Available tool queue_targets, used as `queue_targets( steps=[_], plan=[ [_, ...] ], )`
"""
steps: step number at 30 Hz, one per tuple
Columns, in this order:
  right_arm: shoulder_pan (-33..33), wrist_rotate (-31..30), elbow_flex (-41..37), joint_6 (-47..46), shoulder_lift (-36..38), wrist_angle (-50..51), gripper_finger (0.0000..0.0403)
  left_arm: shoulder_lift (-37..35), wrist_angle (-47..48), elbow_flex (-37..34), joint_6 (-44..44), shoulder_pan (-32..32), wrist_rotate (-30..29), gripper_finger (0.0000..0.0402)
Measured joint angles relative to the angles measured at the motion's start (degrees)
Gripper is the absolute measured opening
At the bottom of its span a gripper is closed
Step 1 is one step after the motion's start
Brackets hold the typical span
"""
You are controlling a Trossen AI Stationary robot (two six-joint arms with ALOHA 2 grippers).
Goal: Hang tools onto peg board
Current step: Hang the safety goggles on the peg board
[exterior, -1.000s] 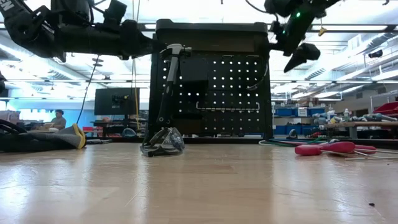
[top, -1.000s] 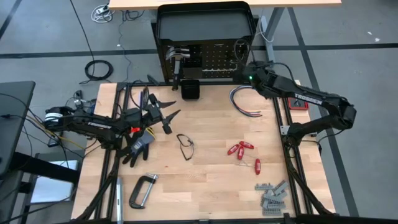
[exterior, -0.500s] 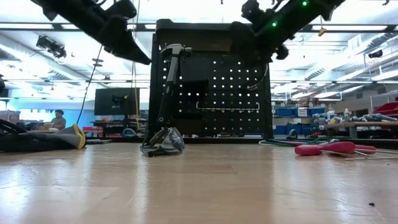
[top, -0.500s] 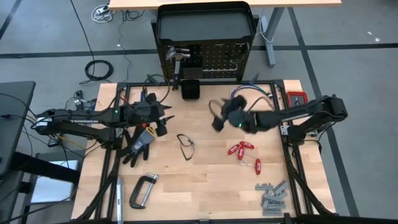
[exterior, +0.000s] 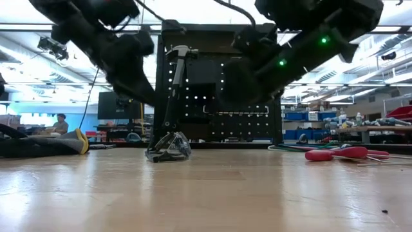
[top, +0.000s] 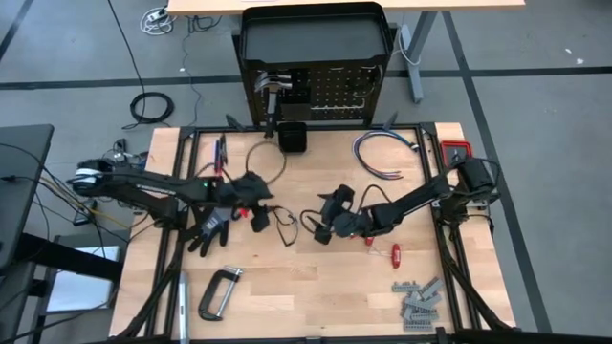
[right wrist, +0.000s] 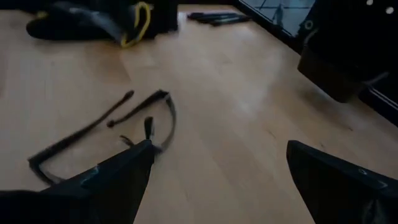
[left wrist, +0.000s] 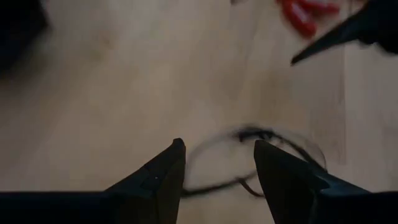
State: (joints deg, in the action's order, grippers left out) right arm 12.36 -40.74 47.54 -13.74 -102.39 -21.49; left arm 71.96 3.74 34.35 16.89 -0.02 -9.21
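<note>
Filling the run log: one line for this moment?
left gripper: open, above thin black-framed glasses | right gripper: open, beside glasses | steel-headed hammer: on black peg board

Both arms are showing as dark, almost black, built of slim tubes with thicker round joints. The left arm [top: 143,187] is carrying white lettering along its tube and a whitish part at its base end. The right arm [top: 421,197] is showing small green lights glowing on its body. Each gripper is having two black, wedge-shaped fingers [left wrist: 163,177] that are narrowing to points.
</note>
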Motion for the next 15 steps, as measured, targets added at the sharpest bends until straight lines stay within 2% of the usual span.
queue_targets(
  steps=[6,10,15],
  plan=[
    [-1.4,1.9,2.0,-1.9,0.5,0.0,0.0374,9.4,-3.3,0.0,3.8,-1.7,-1.2,0.0197],
    [-3.4,6.4,4.1,-4.2,0.4,0.0,0.0374,13.1,-3.0,0.0,7.2,-1.6,-1.6,0.0197],
    [-3.7,7.8,7.7,-3.2,-0.6,5.1,0.0374,16.4,-5.8,0.0,9.5,-2.4,-2.4,0.0197]
  ],
)
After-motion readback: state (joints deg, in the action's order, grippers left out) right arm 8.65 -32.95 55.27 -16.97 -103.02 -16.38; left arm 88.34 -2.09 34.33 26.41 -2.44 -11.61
